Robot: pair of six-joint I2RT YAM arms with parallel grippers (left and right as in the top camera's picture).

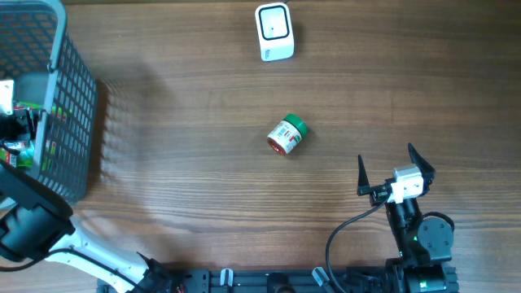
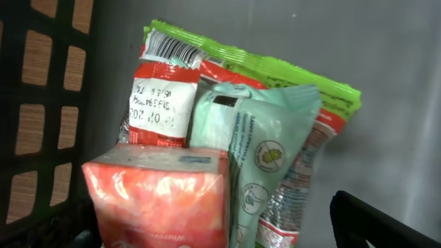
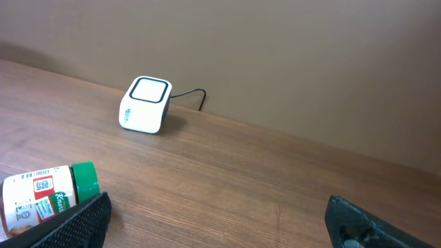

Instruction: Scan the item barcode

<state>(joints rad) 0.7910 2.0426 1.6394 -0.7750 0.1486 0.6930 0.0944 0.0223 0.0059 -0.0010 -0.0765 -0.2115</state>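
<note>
The white barcode scanner (image 1: pixel 274 31) (image 3: pixel 146 105) stands at the far middle of the table, window up. A small jar with a green lid (image 1: pixel 286 135) (image 3: pixel 48 196) lies on its side mid-table. My right gripper (image 1: pixel 395 167) (image 3: pixel 217 231) is open near the front right, short of the jar, with nothing between its fingers. My left gripper (image 1: pixel 18 124) (image 2: pixel 220 234) is open down inside the grey basket (image 1: pixel 77 98). A red soft packet (image 2: pixel 162 196) sits between its fingers, with a mint-green pouch (image 2: pixel 258 131) and a green-topped packet showing a barcode (image 2: pixel 171 48) behind.
The basket's mesh wall (image 2: pixel 41 103) is close on the left of the left wrist view. A mint-green pouch lies among the packets. The scanner's black cable (image 3: pixel 193 96) runs off behind it. Bare wood lies between jar and scanner.
</note>
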